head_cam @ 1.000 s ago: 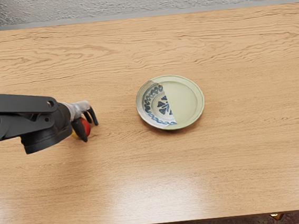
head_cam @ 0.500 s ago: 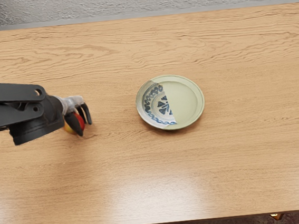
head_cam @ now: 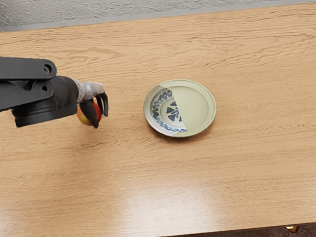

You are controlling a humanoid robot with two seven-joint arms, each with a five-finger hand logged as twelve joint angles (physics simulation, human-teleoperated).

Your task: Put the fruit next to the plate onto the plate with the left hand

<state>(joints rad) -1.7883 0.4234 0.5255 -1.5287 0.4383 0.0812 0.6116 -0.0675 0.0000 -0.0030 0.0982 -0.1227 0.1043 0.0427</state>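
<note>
A small red and yellow fruit (head_cam: 87, 116) is held in my left hand (head_cam: 94, 109), whose dark fingers curl around it. The hand's arm comes in from the left edge and the fruit appears lifted off the table. The pale green plate (head_cam: 199, 104) with a blue patterned left part lies right of the hand, a short gap away, with nothing on it. The right hand is out of view.
The wooden table (head_cam: 164, 179) spreads wide on all sides of the plate. Its far edge meets a grey wall, and its front edge runs along the bottom of the view.
The left hand, shut on the fruit, drew back to the left, then rose and moved right toward the plate. The plate has not moved.
</note>
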